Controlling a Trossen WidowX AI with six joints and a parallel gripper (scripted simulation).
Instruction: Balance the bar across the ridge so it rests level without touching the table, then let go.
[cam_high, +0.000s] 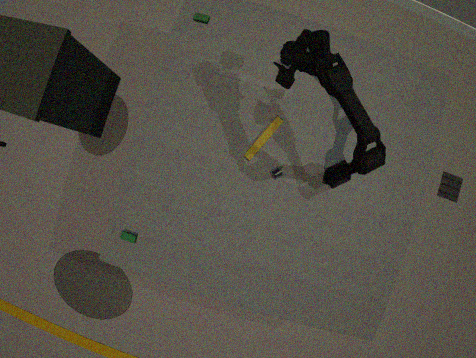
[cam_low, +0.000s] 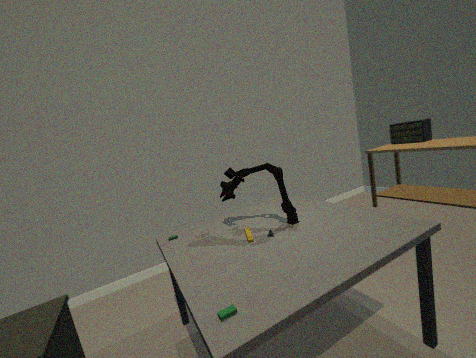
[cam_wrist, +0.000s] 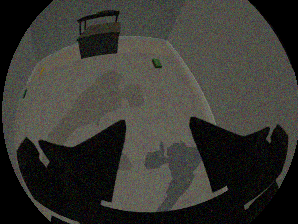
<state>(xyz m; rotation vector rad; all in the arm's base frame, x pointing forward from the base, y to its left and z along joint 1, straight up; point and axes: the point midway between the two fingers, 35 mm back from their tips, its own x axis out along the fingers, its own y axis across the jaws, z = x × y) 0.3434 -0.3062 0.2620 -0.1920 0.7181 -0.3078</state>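
My claw (cam_high: 280, 75) (cam_low: 224, 196) (cam_wrist: 158, 123) hangs spread above the worktop (cam_low: 310, 265), nothing in it. From overhead, the yellow bar (cam_high: 264, 138) (cam_low: 249, 234) lies flat at the claw's seven o'clock, with the small dark ridge (cam_high: 277, 172) (cam_low: 270, 233) just beyond its lower end, at five o'clock. I judge the bar stiff and fairly light, perhaps slick-sided. I'd pinch it across the narrow width, at mid-length, so neither end droops when I set it across the ridge.
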